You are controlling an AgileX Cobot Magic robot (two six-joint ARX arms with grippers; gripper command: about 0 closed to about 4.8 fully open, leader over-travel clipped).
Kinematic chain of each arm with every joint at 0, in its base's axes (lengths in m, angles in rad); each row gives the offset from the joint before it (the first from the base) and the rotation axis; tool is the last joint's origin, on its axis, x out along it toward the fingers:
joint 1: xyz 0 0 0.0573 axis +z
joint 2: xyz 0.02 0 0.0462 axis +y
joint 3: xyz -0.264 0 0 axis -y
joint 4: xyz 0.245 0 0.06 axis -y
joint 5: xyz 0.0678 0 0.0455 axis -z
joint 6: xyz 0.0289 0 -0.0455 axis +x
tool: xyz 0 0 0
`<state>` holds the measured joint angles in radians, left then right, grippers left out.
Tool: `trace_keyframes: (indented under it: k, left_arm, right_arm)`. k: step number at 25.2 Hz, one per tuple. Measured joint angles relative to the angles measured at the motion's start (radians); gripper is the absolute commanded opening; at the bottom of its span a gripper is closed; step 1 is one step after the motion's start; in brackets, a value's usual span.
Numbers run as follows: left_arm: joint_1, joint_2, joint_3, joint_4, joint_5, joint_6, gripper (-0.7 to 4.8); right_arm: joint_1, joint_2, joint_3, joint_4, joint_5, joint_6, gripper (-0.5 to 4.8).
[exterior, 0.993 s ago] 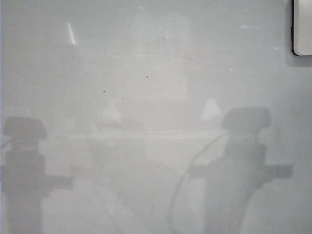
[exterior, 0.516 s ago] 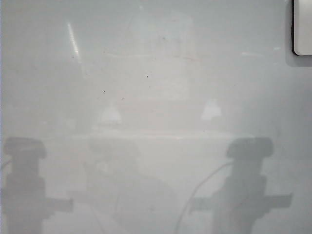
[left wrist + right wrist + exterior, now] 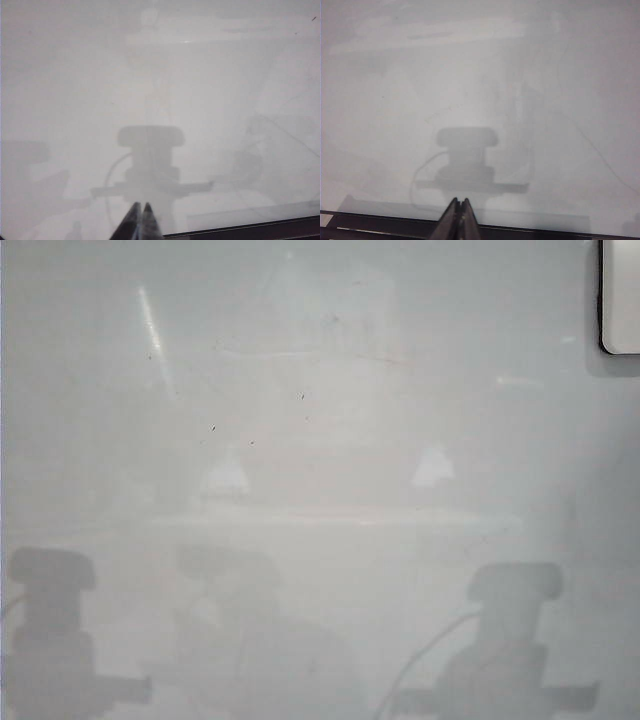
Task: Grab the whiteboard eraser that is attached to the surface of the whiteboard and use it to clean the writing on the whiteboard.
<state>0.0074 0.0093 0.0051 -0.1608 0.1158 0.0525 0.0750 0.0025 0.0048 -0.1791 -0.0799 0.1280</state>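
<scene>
The whiteboard (image 3: 320,390) fills the exterior view, glossy pale grey with faint smudges. The whiteboard eraser (image 3: 621,296), a white rounded block with a dark edge, sticks to it in the top right corner, partly cut off by the frame. No blue writing shows in any view. My left gripper (image 3: 141,204) is shut with nothing in it, its tips above bare board near the board's edge. My right gripper (image 3: 460,199) is also shut and empty, likewise over bare board by the edge. In the exterior view neither gripper shows, only grey reflections of the arms low down.
The board's dark frame (image 3: 250,231) runs just beside the left fingertips and the same dark frame (image 3: 380,222) lies under the right ones. A few tiny dark specks (image 3: 302,396) and a faint smear line (image 3: 300,353) mark the board's upper middle.
In the exterior view both arm reflections have slid down toward the lower edge, the right one farther. The eraser has not moved.
</scene>
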Motion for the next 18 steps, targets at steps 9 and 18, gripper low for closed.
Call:
trace_keyframes:
  k: [9, 18]
  left_arm:
    - [0.0, 0.0, 0.0, 0.0, 0.0, 0.0, -0.05]
    - [0.0, -0.002, 0.0, -0.001, 0.0, 0.0, -0.05]
  right_arm:
    - [0.0, -0.001, 0.0, 0.0, 0.0, 0.0, 0.18]
    - [-0.093, 0.0, 0.0, 0.093, 0.008, -0.051, 0.18]
